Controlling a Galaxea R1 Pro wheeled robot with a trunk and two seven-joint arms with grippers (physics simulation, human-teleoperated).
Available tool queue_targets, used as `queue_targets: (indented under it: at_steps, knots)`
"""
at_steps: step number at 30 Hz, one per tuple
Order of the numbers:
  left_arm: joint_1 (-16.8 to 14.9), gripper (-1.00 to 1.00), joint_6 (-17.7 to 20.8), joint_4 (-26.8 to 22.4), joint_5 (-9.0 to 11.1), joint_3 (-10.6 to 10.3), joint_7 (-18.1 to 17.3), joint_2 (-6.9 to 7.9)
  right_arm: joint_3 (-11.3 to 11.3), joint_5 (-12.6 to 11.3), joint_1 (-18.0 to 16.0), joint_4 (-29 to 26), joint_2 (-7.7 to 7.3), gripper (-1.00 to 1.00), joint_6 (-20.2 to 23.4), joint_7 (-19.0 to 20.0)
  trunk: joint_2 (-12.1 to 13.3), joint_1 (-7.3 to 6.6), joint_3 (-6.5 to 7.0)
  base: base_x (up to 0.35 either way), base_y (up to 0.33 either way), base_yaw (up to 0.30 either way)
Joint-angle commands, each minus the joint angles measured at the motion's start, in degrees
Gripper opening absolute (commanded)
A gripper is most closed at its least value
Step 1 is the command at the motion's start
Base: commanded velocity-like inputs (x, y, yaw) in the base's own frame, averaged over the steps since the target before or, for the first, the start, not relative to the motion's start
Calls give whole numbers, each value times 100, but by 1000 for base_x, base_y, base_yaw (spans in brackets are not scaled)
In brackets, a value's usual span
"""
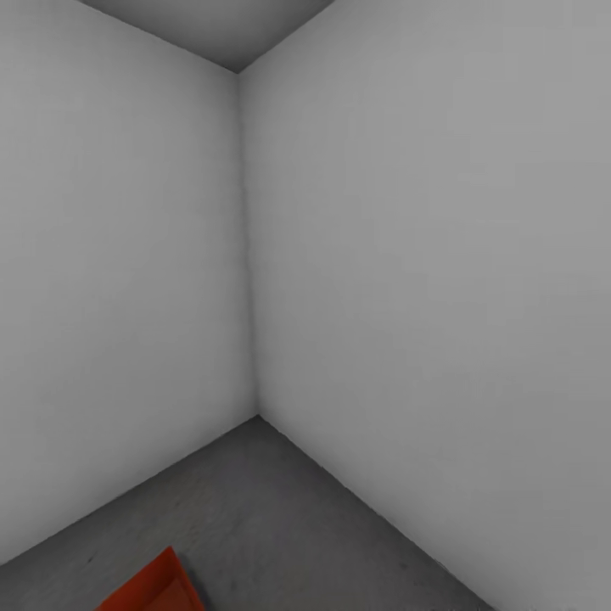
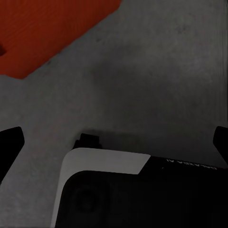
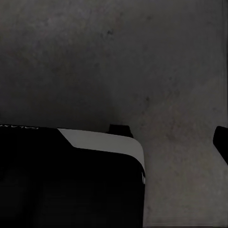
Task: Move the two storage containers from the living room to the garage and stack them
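Note:
I face a bare corner of the garage, with pale grey walls (image 1: pixel 407 280) and a dark grey concrete floor (image 1: pixel 280 518). One corner of an orange-red storage container (image 1: pixel 157 585) pokes into the head view at the lower left and seems to rest on the floor. In the left wrist view its ribbed orange surface (image 2: pixel 45 31) lies ahead of my left gripper (image 2: pixel 114 142). That gripper is open and apart from the container, its dark fingertips (image 2: pixel 9 142) spread wide over bare concrete. My right gripper (image 3: pixel 116 142) hangs over bare floor, open, with one fingertip (image 3: pixel 221 141) showing.
Two plain walls meet in a corner (image 1: pixel 255 416) straight ahead. Speckled concrete runs from there towards me. My own dark base with a white edge (image 2: pixel 107 161) sits under the left gripper, and the same base (image 3: pixel 104 140) shows under the right one.

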Motion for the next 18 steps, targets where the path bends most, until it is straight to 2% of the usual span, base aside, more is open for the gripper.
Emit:
queue_targets:
  at_steps: [1,18]
  knots:
    - [-5,100,-19,6,58,-41,-24,2,49,-59,-9,18,3,100,-31,-8,-5,0,-8,0,0,-294]
    - [-4,100,-19,6,58,-41,-24,2,53,-59,-9,17,-3,100,-8,-8,-5,0,-8,0,0,-294]
